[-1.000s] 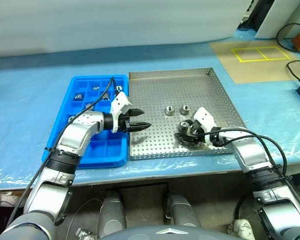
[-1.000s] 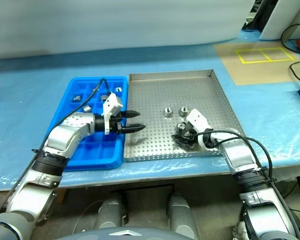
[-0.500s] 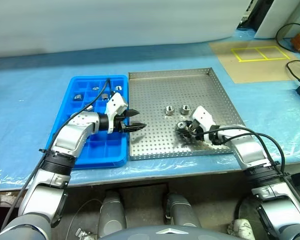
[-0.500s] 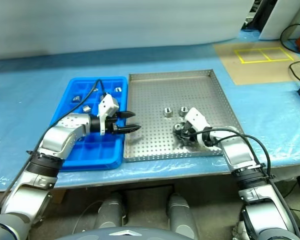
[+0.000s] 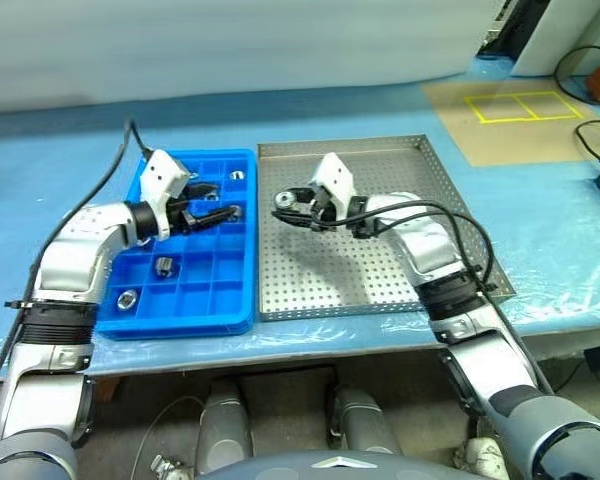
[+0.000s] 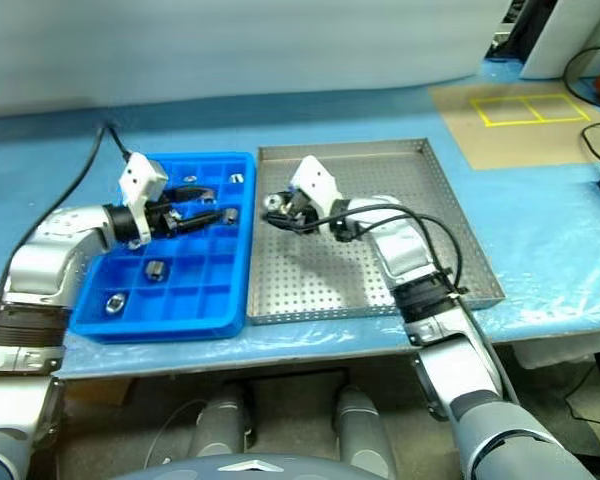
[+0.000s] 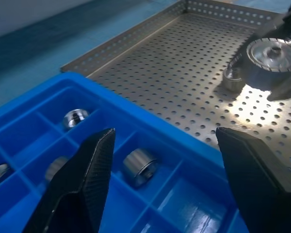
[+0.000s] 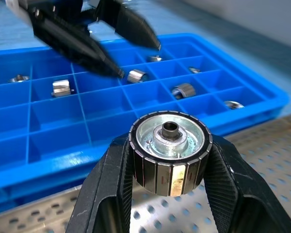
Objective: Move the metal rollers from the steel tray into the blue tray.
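The steel tray (image 5: 380, 270) is set at the scene's centre, with the blue tray (image 5: 195, 300) touching it at nine o'clock. Over the steel tray's ten-o'clock corner the right gripper (image 8: 168, 162) is clenched on a metal roller (image 8: 169, 151). The left gripper (image 5: 218, 205) is held released above the blue tray, where several rollers (image 5: 163, 265) are seated in separate compartments.

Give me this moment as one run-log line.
right gripper: shut on roller, above steel tray beside blue tray | left gripper: open, empty, above blue tray
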